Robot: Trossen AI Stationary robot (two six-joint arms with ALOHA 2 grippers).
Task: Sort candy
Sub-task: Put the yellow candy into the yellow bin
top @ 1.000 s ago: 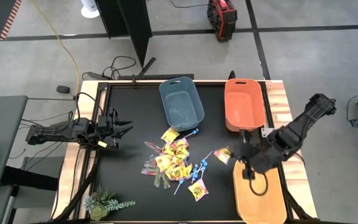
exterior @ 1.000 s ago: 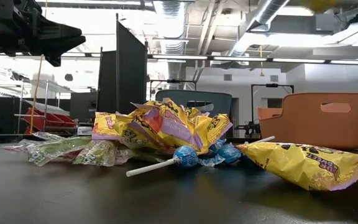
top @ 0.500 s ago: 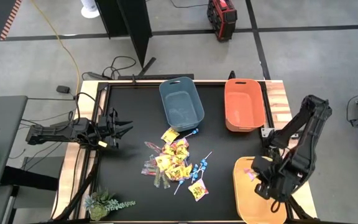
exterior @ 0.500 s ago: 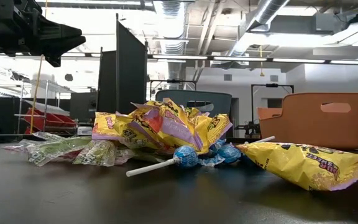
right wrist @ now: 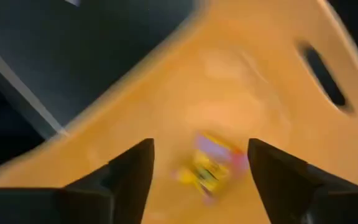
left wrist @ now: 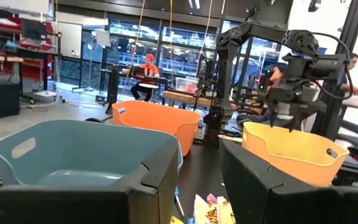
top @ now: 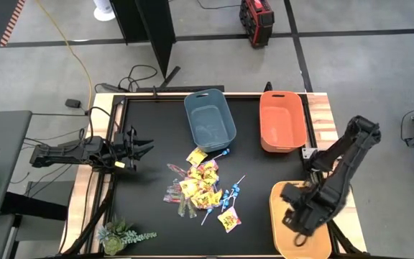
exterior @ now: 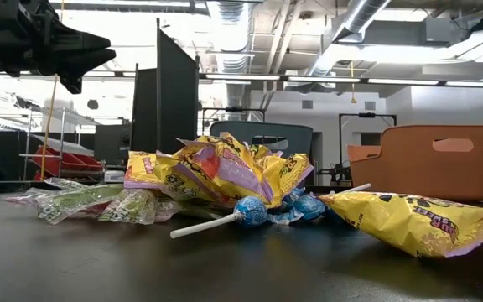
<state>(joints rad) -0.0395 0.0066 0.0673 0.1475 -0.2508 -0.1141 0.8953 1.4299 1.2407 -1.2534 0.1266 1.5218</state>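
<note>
The candy (top: 203,188) lies heaped at the table's middle: yellow packets, blue lollipops (exterior: 250,211) and slim clear-wrapped sticks. My right gripper (right wrist: 201,146) hangs open over the yellow bin (top: 302,241) at the near right. A blurred yellow packet (right wrist: 211,167) shows below its fingers, inside the bin and apart from them. My left gripper (top: 146,149) waits open above the table's left edge with nothing between its fingers (left wrist: 160,180).
A blue-grey bin (top: 209,116) and an orange bin (top: 282,121) stand side by side at the far edge. One yellow packet (exterior: 413,220) lies apart, near the pile's right. A small plant (top: 121,234) sits at the near left corner.
My right gripper has carried a yellow packet from beside the pile toward the table's near right corner, over the yellow bin, and let it go. The packet is now down in the bin, away from the fingers.
</note>
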